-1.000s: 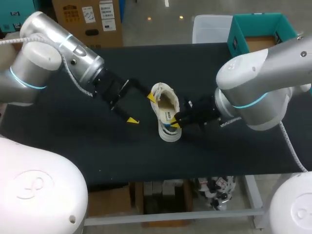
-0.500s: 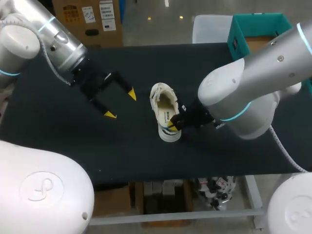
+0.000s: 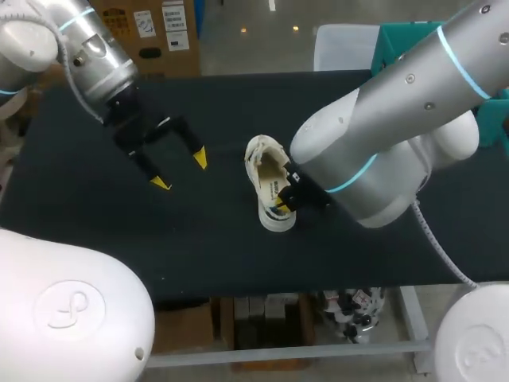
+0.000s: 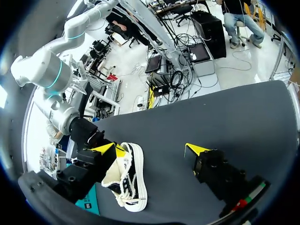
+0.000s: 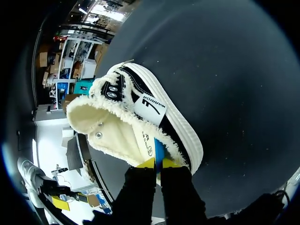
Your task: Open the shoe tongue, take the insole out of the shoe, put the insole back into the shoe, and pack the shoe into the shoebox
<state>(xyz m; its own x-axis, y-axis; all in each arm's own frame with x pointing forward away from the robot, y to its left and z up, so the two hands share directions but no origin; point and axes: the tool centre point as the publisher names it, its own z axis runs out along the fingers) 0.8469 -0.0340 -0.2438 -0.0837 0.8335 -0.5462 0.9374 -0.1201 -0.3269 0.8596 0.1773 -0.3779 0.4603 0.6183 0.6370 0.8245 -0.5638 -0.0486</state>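
Your right gripper point(image 5: 158, 163) is pinched tight on a blue strip point(image 5: 159, 150) at the rim of the shoe point(image 3: 268, 179). One yellow tip presses on each side of it. I can't tell if the strip is the insole's edge or a pull tab. My guess is insole, b/c it comes up from inside.

The shoe sits on its sole near the middle of the table point(image 3: 119, 231). Its long way runs from the near edge to the far edge, a bit slanted. The right gripper has the near end, on the shoe's right side. The wide fluffy mouth opens toward the far end. So the shoe lies straight ahead of that gripper, & a pull would prob. go up & back toward you.

Your left gripper point(image 3: 180, 170) is spread wide w/ nothing in it. It hangs well off to the shoe's left, not touching. The right arm is the closer one.

Labels: a white tag point(image 5: 151, 108) w/ black print is on the shoe's dark side. I'm not reading it out. A teal box point(image 3: 395, 41), prob. the shoebox, is at the far right corner, partly behind the right arm.
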